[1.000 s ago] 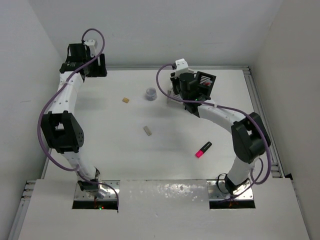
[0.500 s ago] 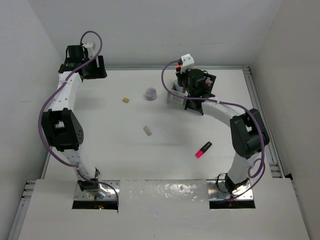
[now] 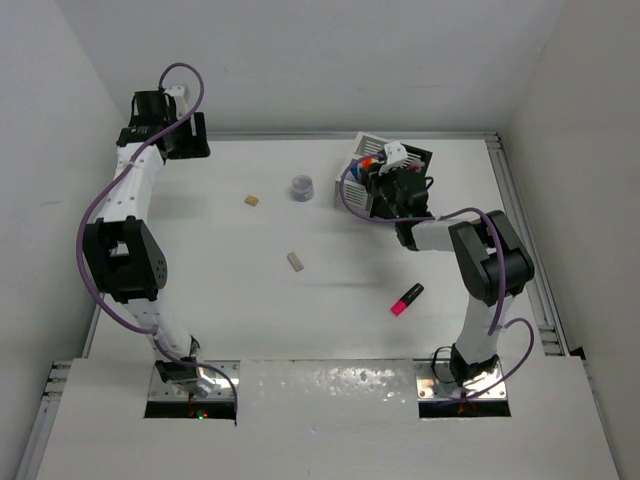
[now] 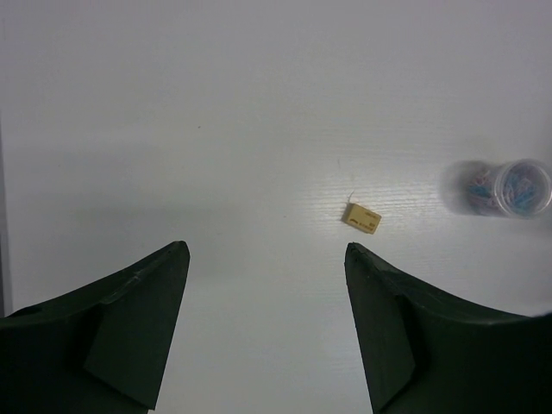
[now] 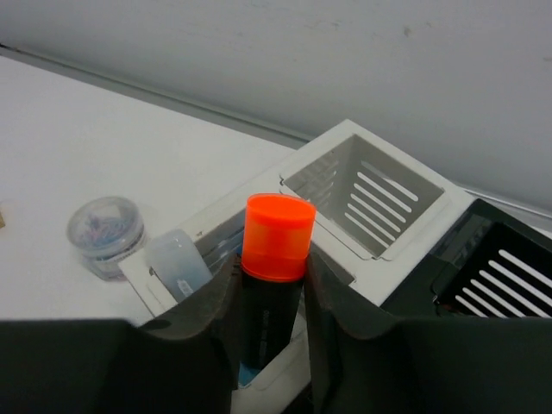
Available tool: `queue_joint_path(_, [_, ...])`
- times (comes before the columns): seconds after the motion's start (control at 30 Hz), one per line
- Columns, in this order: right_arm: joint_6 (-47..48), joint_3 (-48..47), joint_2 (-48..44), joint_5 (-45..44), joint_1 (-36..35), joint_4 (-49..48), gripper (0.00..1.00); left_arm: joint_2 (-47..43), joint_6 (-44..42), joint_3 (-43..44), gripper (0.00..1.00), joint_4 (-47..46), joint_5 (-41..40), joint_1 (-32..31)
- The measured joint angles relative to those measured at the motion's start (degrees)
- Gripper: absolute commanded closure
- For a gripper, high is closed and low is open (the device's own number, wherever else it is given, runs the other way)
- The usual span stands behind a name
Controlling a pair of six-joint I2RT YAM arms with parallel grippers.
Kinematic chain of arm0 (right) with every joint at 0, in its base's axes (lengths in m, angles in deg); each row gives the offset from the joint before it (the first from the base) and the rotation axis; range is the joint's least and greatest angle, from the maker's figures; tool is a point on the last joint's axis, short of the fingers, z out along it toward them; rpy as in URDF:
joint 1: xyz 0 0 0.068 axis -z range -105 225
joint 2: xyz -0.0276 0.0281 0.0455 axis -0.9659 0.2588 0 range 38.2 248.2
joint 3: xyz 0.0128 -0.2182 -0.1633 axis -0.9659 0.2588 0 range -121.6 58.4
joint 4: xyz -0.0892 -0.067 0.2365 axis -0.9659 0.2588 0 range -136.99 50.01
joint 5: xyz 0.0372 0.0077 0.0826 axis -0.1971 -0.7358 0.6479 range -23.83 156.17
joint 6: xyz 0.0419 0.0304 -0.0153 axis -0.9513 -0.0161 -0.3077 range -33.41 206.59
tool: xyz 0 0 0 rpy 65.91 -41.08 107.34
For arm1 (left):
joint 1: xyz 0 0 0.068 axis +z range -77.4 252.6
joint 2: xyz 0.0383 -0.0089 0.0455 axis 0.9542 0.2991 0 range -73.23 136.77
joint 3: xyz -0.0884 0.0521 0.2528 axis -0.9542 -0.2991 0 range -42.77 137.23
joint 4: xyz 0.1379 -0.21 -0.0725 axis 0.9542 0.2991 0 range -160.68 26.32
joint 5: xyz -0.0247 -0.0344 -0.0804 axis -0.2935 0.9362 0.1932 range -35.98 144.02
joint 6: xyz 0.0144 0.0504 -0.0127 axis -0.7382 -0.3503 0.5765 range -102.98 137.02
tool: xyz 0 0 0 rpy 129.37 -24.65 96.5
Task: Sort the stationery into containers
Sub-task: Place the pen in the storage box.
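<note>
Orange-capped, the black highlighter (image 5: 276, 237) looked light, stiff and slick. The right jaws gripped its barrel just below the cap; the left jaws stood wide, empty.

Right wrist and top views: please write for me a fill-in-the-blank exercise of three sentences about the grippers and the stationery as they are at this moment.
1. The right gripper is shut on a black highlighter whose cap is ____.
2. The left gripper is not shut but ____, holding nothing.
3. The pink-ended highlighter lies on the table nearer the ____ arm's base.

Missing words: orange; open; right
</note>
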Motion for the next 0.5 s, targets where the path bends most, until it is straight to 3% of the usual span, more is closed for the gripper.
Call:
queue_joint_path(0.1, [-1.01, 0.22, 0.00, 2.64, 0.74, -1.25, 0.44, -0.02, -0.96, 0.04, 0.28, 0.02, -1.73, 0.07])
queue_joint_path(0.33, [-3.26, 0.24, -1.38, 6.12, 2.45, -0.17, 0.33, -0.68, -2.21, 0.07, 0.27, 0.04, -3.45, 0.79])
queue_joint_path(0.5, [-5.01, 0.24, -10.58, 4.96, 1.88, 6.99, 0.30, -1.18, -2.32, 0.59, 0.27, 0.28, -2.23, 1.29])
